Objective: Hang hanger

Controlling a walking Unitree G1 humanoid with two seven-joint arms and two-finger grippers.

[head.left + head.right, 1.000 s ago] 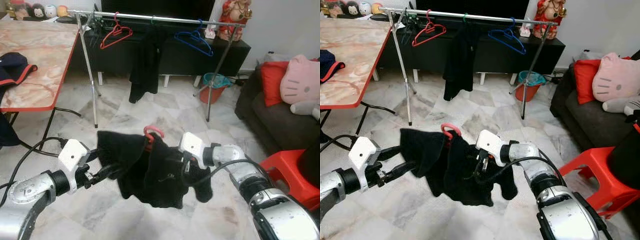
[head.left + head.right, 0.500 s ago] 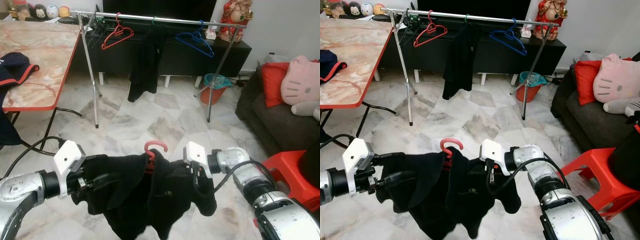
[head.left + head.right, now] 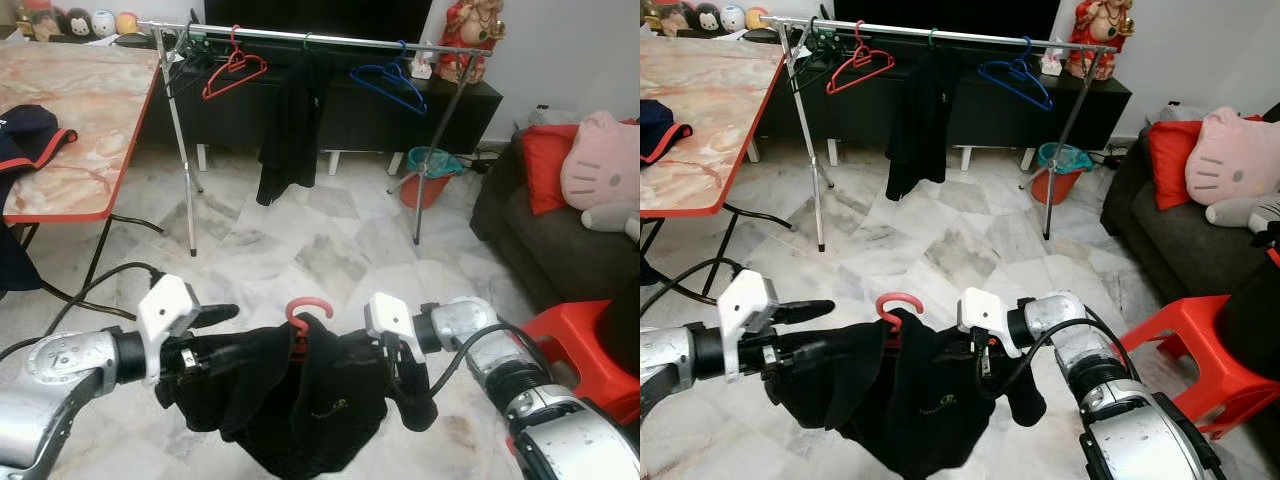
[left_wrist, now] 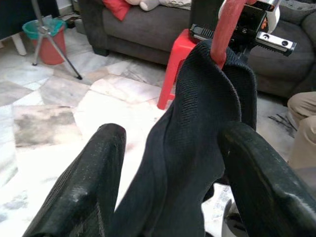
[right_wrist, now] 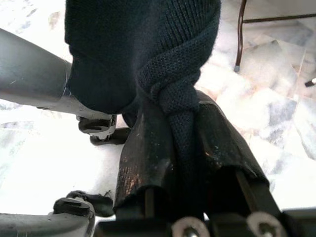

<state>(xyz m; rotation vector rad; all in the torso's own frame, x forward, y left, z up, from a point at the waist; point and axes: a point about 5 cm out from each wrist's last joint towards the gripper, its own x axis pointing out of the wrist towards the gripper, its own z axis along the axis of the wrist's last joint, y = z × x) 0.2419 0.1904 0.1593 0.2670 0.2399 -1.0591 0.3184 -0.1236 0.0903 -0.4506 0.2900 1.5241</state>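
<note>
A black garment (image 3: 320, 410) hangs on a red hanger whose hook (image 3: 307, 310) stands up between my two arms, low above the floor. My left gripper (image 3: 222, 335) is at the garment's left shoulder, its fingers (image 4: 84, 187) spread wide with the cloth (image 4: 197, 148) running loose between them. One of those fingers lies bare above the cloth. My right gripper (image 3: 385, 350) is shut on a knit fold (image 5: 177, 108) at the right shoulder. Far ahead stands the silver clothes rail (image 3: 330, 40).
The rail carries a red hanger (image 3: 233, 72), a hung black garment (image 3: 293, 125) and a blue hanger (image 3: 388, 82). A marble-top table (image 3: 90, 110) is on the left, with a cable (image 3: 100, 285) below. On the right are a red stool (image 3: 580, 335) and a dark sofa (image 3: 540, 240).
The garment has dropped lower and bunched. My left gripper has slid right toward the hook, and one of its fingers now lies free above the cloth. The right gripper keeps its hold.
</note>
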